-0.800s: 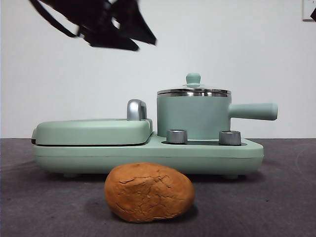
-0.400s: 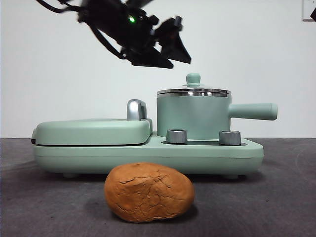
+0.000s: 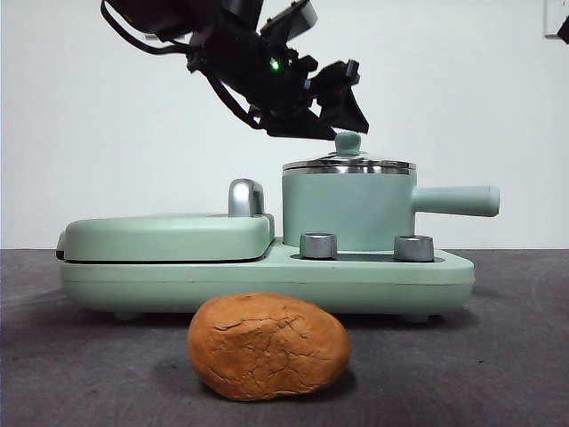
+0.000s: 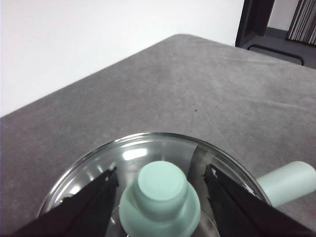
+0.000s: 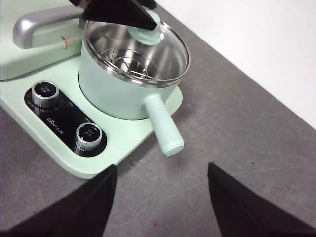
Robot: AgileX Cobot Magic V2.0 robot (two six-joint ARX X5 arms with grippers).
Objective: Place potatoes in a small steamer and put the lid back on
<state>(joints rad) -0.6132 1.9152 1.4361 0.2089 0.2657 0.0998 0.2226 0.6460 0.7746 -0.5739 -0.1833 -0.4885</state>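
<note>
1. You had reached the opening step: getting the glass lid [image 3: 348, 164] off the small steamer [image 3: 348, 210]. The lid sat squarely on the steamer's steel rim, not yet lifted.

2. Your left end effector [image 4: 160, 178] hung just above the lid with its two jaws spread apart, one on each side of the mint-green knob [image 4: 160, 199]. Neither jaw appeared to touch the knob.

3. In the front view that same left end effector [image 3: 342, 111] showed as the dark mass close over the knob [image 3: 348, 142].

4. Your right end effector [image 5: 160, 173] waited with its jaws wide apart, holding nothing, above the bench beside the steamer's straight side handle [image 5: 163, 130].

5. The potato [image 3: 268, 346] lay on the bench near its front edge, in front of the cooker base [image 3: 267, 280] and well apart from the steamer. Through the glass, the steamer [image 5: 126, 79] held only its steel rack [image 5: 129, 63].

6. Your next move, as I judged it, called for a short descent until the jaws flanked the knob's neck, then closing on it and lifting straight up. The lid then needed a resting spot on the bench, clear of the potato.
</note>
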